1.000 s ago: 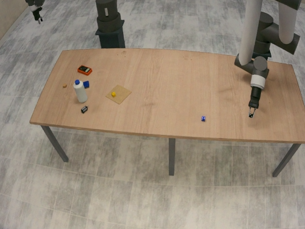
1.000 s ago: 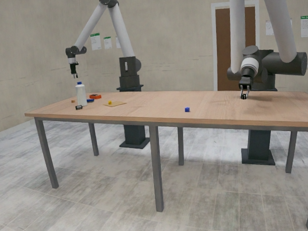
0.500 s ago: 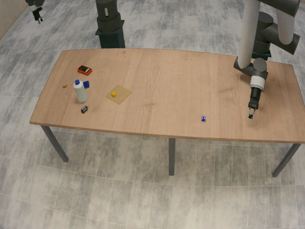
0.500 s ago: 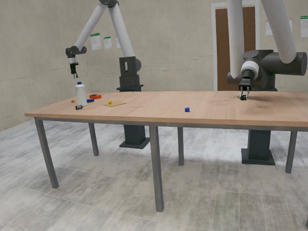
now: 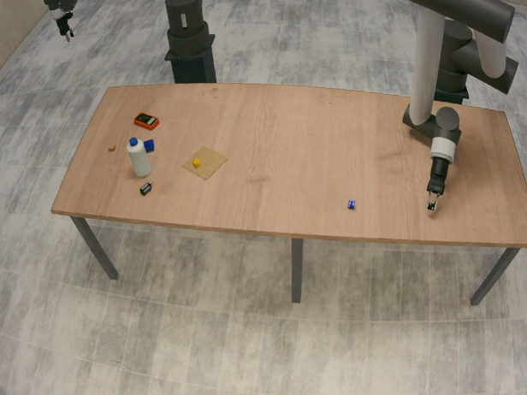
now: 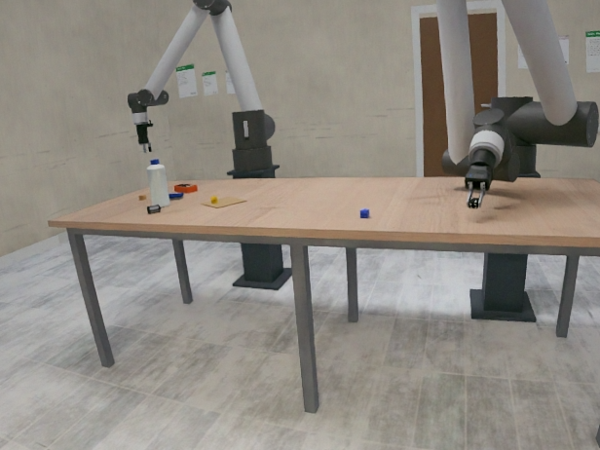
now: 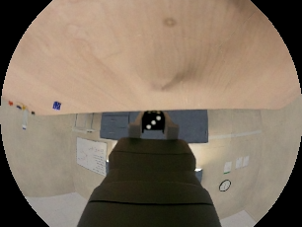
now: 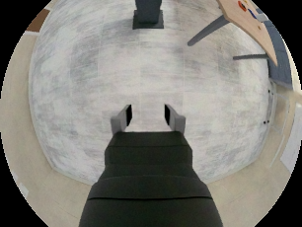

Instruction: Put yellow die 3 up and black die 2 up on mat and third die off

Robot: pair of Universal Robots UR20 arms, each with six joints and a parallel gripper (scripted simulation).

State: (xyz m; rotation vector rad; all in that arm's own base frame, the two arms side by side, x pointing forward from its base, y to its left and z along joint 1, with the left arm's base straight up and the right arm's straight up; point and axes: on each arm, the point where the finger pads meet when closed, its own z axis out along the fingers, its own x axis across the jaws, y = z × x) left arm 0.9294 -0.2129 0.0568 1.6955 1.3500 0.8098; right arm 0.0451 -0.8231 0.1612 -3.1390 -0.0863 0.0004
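The black die (image 5: 431,206) (image 6: 473,202) (image 7: 153,121) is pinched in the left claw (image 5: 432,204) (image 6: 474,199) (image 7: 153,117) above the wood-grained tabletop (image 5: 278,150) (image 6: 312,209) (image 7: 148,64); the yellow die (image 5: 196,162) (image 6: 213,200) sits on the square tan mat (image 5: 210,164) (image 6: 230,202). The right claw (image 5: 69,36) (image 6: 147,149) (image 8: 147,111) is spread over mottled grey floor tiles (image 5: 265,342) (image 6: 195,390) (image 8: 148,74).

Yellow die (image 5: 196,162) (image 6: 214,200); blue die (image 5: 351,204) (image 6: 364,213) (image 7: 57,106); black die (image 5: 431,206) (image 6: 473,202) (image 7: 153,121) with white pips; tan mat (image 5: 212,159) (image 6: 229,202); white bottle (image 5: 140,160) (image 6: 158,185), blue cap (image 5: 133,141) (image 6: 155,162).
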